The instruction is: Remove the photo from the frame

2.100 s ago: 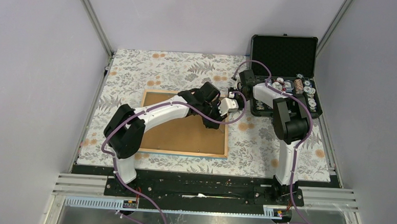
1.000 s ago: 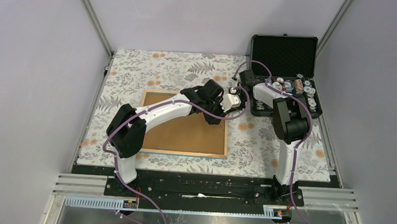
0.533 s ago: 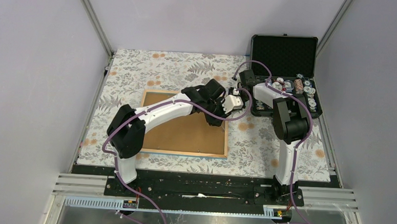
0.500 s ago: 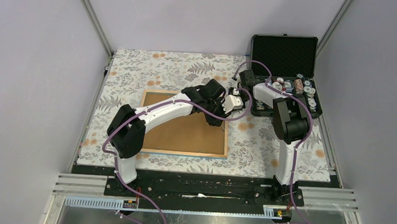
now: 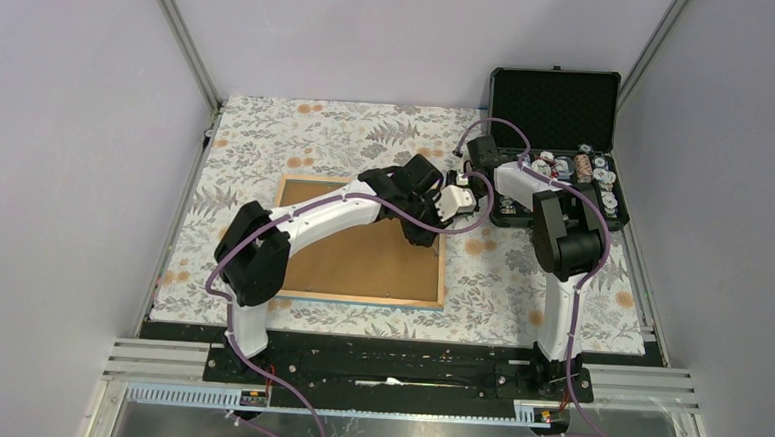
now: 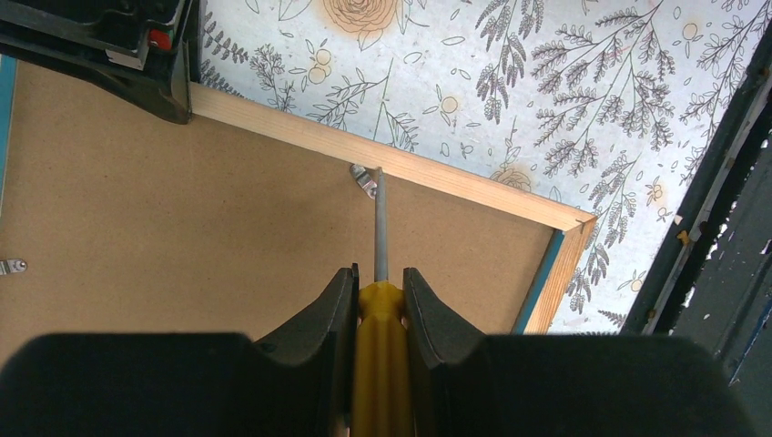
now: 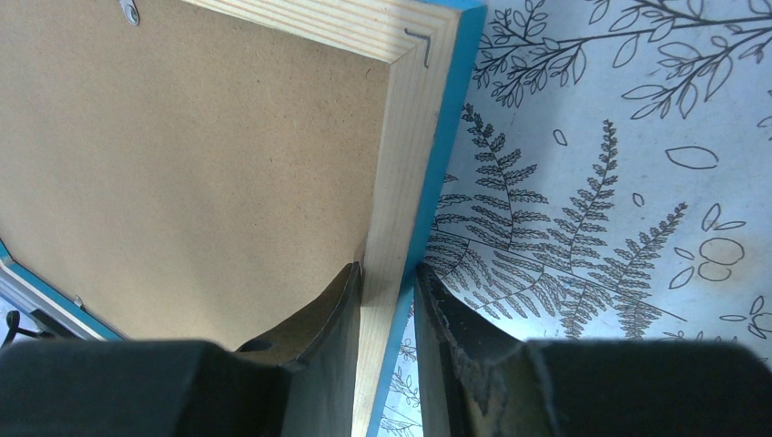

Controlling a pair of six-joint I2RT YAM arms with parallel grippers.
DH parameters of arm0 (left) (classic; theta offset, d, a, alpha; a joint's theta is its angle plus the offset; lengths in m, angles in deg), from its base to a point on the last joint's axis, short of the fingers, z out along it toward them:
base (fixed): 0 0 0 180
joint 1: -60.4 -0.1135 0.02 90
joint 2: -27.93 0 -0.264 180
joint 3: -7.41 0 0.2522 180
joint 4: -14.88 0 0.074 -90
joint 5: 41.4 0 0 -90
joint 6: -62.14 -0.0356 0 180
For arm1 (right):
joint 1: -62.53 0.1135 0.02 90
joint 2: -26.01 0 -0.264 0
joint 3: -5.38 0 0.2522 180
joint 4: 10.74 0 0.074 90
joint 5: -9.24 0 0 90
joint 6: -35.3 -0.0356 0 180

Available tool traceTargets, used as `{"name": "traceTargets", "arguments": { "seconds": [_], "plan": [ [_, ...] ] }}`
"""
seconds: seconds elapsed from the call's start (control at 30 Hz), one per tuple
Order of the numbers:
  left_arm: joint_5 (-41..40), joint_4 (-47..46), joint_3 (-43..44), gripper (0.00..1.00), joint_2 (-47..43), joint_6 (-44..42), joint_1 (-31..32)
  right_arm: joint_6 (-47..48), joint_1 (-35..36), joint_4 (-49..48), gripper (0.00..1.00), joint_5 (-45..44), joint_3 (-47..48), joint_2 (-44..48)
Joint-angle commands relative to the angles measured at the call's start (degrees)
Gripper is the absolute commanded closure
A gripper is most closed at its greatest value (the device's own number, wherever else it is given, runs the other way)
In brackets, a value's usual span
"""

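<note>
At the bottom of the left wrist view, the left gripper [image 6: 378, 278] is narrowed onto the yellow handle of a screwdriver [image 6: 380, 364]. Its shaft runs up to a small metal tab [image 6: 364, 178] at picture centre, just inside the pale wood rim. The frame [image 6: 455, 185] lies face down on the tablecloth [image 6: 510, 82], so the photo is hidden beneath the brown backing board [image 6: 182, 237]. The right gripper [image 7: 387, 278], at the lower middle of its view, pinches the rim near a corner. The frame looks stiff and fairly light, best held by that rim. The print is probably thin and easily creased, so it is best lifted by an edge.
</note>
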Motion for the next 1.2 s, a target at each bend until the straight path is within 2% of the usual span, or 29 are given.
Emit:
{"name": "traceTargets", "arguments": {
  "seconds": [0.0, 0.67, 1.17],
  "plan": [
    [-0.47, -0.33, 2.61, 1.00, 0.58, 0.31, 0.21, -0.26, 0.82, -0.43, 1.00, 0.07, -1.00, -1.90],
    [-0.09, 0.98, 1.32, 1.00, -0.08, -0.72, 0.17, -0.77, 0.87, -0.37, 1.00, 0.51, -0.49, -2.69],
    [0.36, 0.50, 2.65, 1.00, 2.12, 2.57, 0.17, -0.75, 0.87, -0.46, 1.00, 0.47, -0.57, -2.79]
  ]
}}
